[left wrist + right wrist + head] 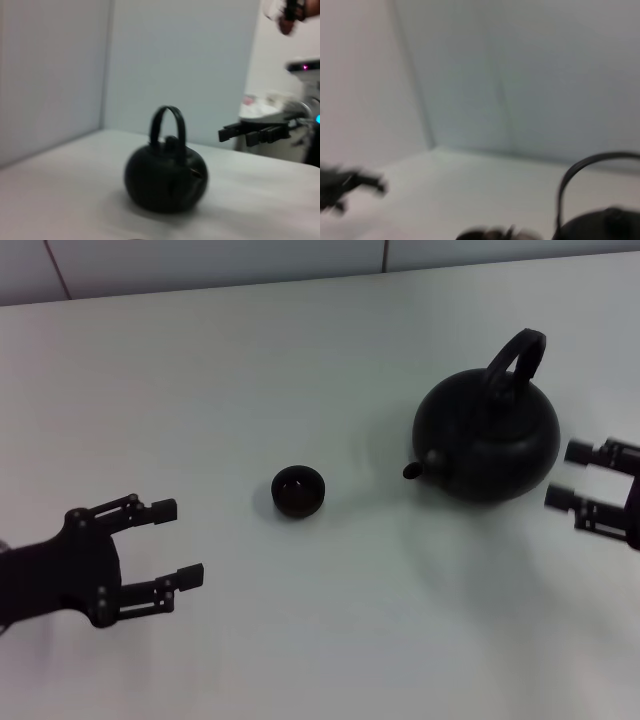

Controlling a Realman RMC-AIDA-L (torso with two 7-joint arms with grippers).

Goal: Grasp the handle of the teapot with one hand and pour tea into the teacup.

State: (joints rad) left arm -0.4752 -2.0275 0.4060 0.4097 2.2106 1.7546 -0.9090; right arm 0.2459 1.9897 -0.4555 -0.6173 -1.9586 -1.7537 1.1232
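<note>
Head view: one teapot [488, 435], one teacup [298, 490], two grippers, all on or over one white table [250, 370]. Teapot taken as landmark throughout. Round, matte black, upright on the table, short spout [413, 470] pointing toward the teacup. One handle [515, 360], arched over the lid, standing upright, ungrasped. Teacup well apart from the teapot on the spout side, small, dark, mouth up, resting on the table alone.

Right gripper [572, 476] just beside the teapot on the side away from the spout, fingers spread wide, tips pointing at the pot's body, holding nothing, apparently not touching it. Left gripper [168, 543] far from the teapot, beyond the teacup and nearer the robot, fingers likewise spread wide, empty.

Left wrist view: same single teapot [165, 180] seen from the side, handle [168, 125] looping over a small lid knob [171, 141]; right gripper [250, 132] beyond the teapot, two dark fingers apart, level with the handle.

Right wrist view: only the handle's arc [585, 172] and the top of the teapot [600, 222] visible at close range; left gripper [350, 185] blurred, far off across the table.
</note>
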